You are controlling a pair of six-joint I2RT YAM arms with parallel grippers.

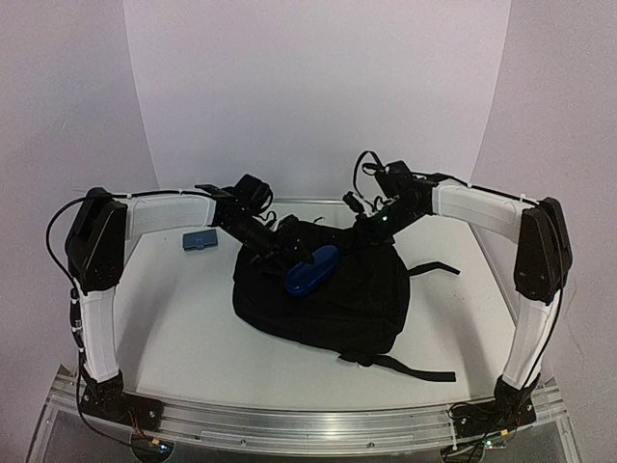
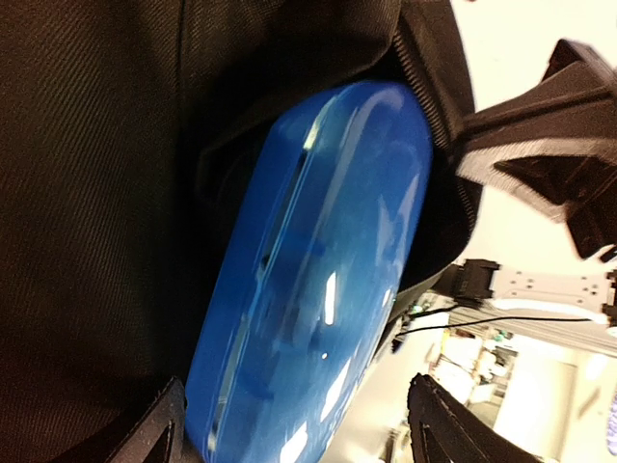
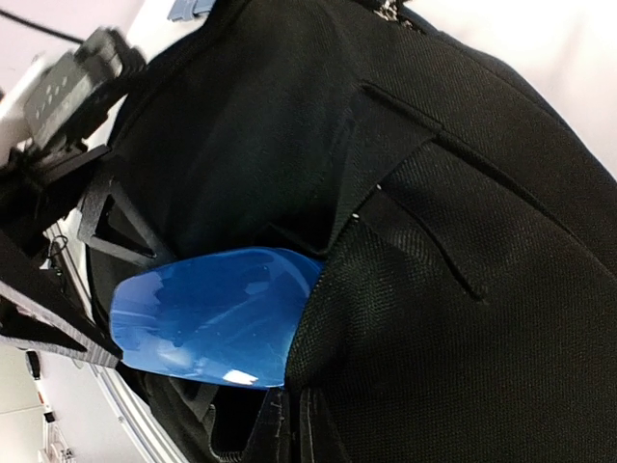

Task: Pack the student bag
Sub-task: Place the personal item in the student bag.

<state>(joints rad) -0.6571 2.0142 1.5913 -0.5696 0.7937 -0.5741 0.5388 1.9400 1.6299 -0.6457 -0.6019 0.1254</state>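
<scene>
The student bag (image 1: 323, 304) is laid flat on the white table (image 1: 183, 318), centre, straps (image 1: 410, 367) trailing toward the near right. A glossy blue case (image 1: 311, 269) is seen partly tucked into the bag's opening at its far edge. The case is straddled by the left gripper (image 2: 294, 424), fingers spread wide on either side; firm contact cannot be told. The right gripper (image 1: 371, 224) is clamped fully shut at the bag's top edge; whether fabric is pinched cannot be told. A small blue object (image 1: 200, 240) is left on the table beyond the bag's left side.

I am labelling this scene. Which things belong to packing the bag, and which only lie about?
Job in hand:
- black backpack
- blue case, partly inside its opening
- left gripper
- right gripper

Lying about:
- small blue object, on the table beside the bag
</scene>
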